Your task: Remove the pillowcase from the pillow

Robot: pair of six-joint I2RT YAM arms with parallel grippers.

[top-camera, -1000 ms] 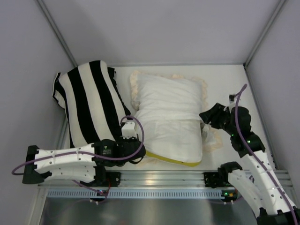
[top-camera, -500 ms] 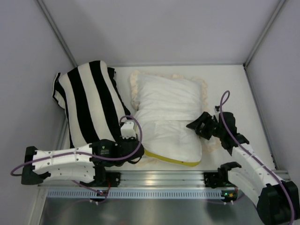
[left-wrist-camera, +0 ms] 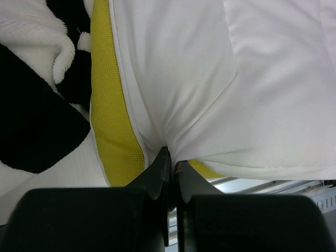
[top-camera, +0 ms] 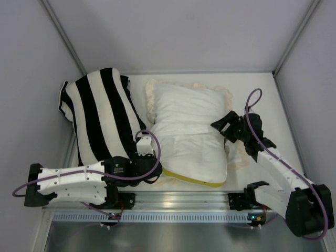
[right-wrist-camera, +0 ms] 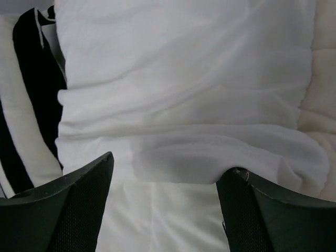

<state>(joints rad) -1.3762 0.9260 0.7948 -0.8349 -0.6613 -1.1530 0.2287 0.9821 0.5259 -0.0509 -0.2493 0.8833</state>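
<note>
Pillowcase (top-camera: 186,105), sheathing the upper half of the pillow (top-camera: 197,155) at centre frame, could drag it along if the open, empty right gripper (right-wrist-camera: 165,170) bites both layers or the left gripper (left-wrist-camera: 170,160), pinched shut on the pillow's lower-left corner, slips, and it looks cream, rumpled and frill-edged.
</note>
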